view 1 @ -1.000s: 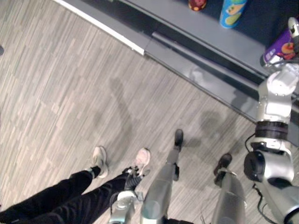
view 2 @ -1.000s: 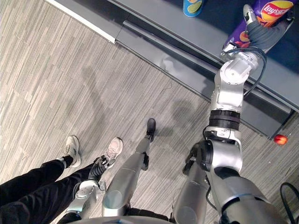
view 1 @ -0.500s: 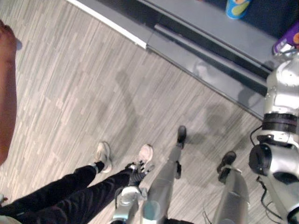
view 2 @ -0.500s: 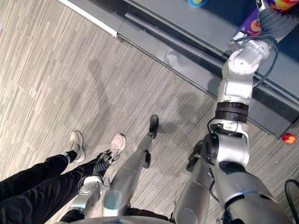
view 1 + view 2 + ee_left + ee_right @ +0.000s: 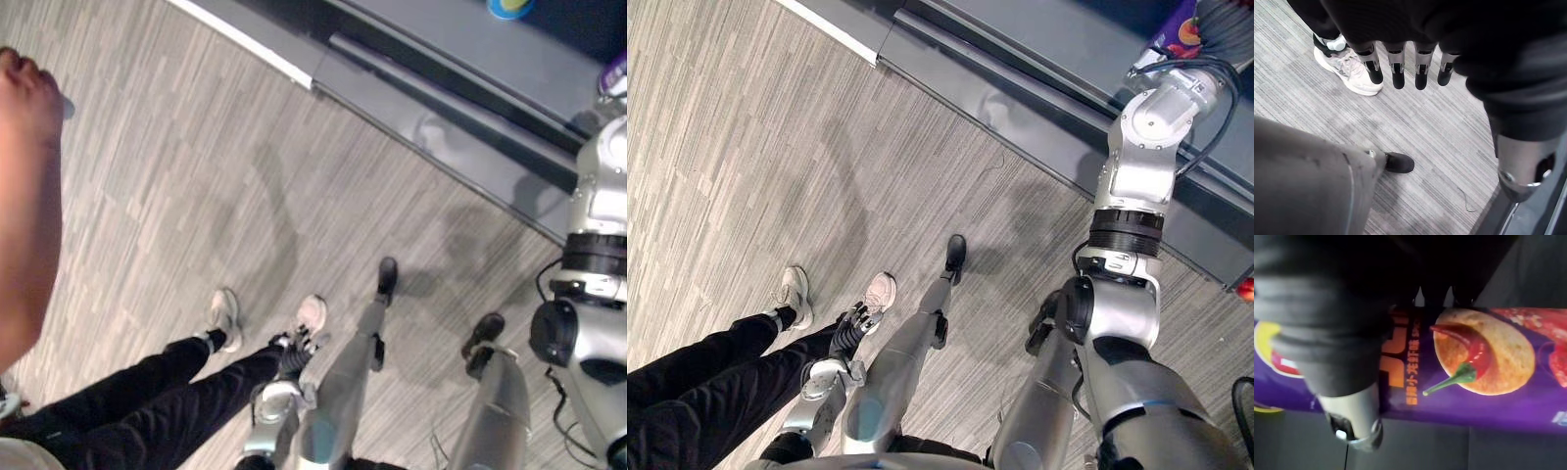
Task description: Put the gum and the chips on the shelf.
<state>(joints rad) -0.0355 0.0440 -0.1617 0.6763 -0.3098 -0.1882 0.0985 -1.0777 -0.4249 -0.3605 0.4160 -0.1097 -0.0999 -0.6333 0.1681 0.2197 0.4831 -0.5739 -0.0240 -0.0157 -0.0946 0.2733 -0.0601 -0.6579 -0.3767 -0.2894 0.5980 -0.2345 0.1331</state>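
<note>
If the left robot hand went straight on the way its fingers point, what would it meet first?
Probably the grey floor, close beside a person's white shoe. The left robot hand hangs open, fingers down; depth is unclear, so maybe the shoe.

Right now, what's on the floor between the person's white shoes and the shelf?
Nothing. The left eye view shows bare grey floor from the white shoes to the shelf.
</note>
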